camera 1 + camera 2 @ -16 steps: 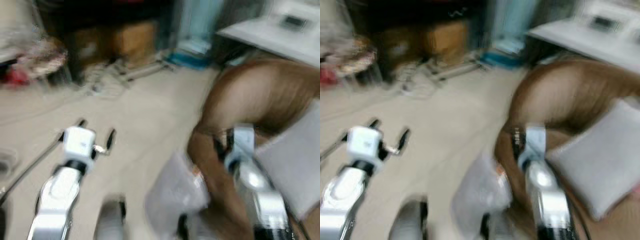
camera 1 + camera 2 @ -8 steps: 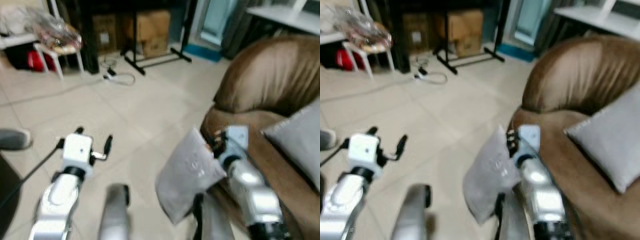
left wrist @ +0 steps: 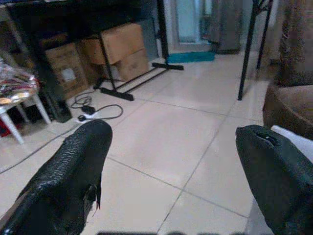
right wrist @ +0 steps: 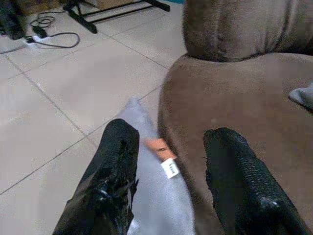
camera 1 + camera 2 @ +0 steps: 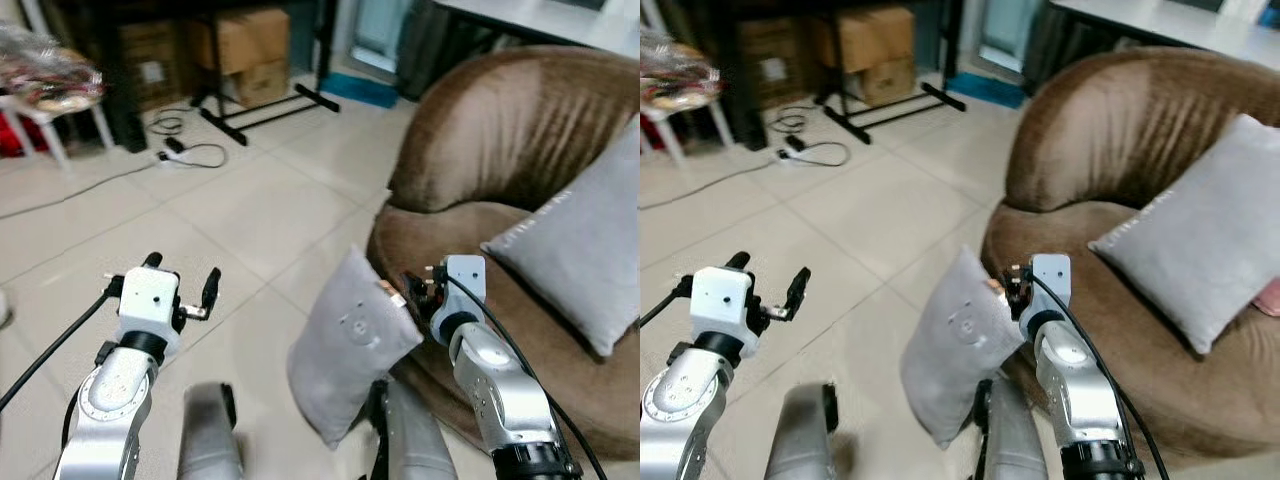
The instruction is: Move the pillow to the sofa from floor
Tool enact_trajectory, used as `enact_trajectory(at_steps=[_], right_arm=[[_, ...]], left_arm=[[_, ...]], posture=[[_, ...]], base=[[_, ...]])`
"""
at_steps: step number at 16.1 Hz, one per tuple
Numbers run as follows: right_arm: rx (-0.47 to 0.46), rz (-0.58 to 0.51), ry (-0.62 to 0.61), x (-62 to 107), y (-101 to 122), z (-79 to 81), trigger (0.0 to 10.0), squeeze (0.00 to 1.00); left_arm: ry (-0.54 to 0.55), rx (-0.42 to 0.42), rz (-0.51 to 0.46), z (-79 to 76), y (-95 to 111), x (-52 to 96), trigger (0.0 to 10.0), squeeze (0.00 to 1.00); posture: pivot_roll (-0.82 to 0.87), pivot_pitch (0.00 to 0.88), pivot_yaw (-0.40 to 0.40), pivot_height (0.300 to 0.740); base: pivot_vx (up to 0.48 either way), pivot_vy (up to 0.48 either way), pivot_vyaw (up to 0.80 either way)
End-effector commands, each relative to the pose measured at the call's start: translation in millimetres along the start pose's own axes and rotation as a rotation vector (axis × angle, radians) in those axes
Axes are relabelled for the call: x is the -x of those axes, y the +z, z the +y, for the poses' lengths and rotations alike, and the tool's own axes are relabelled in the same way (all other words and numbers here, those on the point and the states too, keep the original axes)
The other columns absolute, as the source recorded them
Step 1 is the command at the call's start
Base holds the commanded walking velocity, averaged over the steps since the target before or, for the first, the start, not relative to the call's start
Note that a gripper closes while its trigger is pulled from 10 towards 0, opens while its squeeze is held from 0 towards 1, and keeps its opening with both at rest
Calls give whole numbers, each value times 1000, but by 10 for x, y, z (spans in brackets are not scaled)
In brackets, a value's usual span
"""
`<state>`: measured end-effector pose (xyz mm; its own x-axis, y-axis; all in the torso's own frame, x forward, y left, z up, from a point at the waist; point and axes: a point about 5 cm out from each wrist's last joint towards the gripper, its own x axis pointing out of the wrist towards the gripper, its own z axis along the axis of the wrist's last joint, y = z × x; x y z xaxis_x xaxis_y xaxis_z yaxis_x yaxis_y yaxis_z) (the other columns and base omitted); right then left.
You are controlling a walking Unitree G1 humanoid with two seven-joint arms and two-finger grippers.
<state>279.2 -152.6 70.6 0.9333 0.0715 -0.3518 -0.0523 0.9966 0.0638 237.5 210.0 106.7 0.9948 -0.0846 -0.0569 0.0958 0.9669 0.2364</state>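
The grey pillow (image 5: 350, 345) is standing on the floor just beside the front edge of the brown sofa (image 5: 500, 170), tilted, one corner pointing up; the right gripper (image 5: 415, 290) is not yet gripping it, just open by its upper right corner, near the orange tag (image 4: 159, 148) and small white label (image 4: 170, 169); in the right wrist view the two black fingers (image 4: 115, 166) are sitting on either side of the pillow's edge w/ grey fabric between them, but they're wide open rather than clamped on the pillow; pillow's lower corner is resting in front of the robot's legs (image 5: 405, 440), on the pale tiled floor (image 5: 240, 200).

A second grey pillow (image 5: 575, 240) is already leaning against the sofa's back on the right side of the seat; well apart from the one on the floor.

The left gripper (image 5: 180, 275) is hovering over bare tiles to the robot's left, holding nothing; its fingers (image 3: 73, 166) are standing wide apart in the left wrist view w/ floor showing between them.

Further back: cardboard boxes (image 5: 245, 45) under a dark table, a black stand's feet (image 5: 265, 100), a power strip w/ coiled cable (image 5: 185, 150) lying on the tiles, a white stool (image 5: 45, 110) w/ a plastic-wrapped bundle on top at far left.
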Motion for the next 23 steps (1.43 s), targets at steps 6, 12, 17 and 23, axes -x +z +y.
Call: enact_trajectory(at_steps=[6,12,17,23], right_arm=[[44,-11,33,-46,74,-19,10000,0],[83,8,68,-109,83,-50,10000,0],[95,42,133,-213,10,23,10000,0],[68,79,168,-368,-104,110,10000,1000]], left_arm=[[-1,0,-19,-24,49,-23,10000,0],[-77,-23,3,-52,23,-27,10000,0],[-166,-48,18,-44,7,-51,10000,0],[-356,-50,56,-83,-18,82,10000,0]], posture=[[28,0,-81,525],[25,0,-73,525],[43,0,-82,475],[51,0,-80,445]], base=[[216,0,0],[0,0,0],[0,0,0],[0,0,0]])
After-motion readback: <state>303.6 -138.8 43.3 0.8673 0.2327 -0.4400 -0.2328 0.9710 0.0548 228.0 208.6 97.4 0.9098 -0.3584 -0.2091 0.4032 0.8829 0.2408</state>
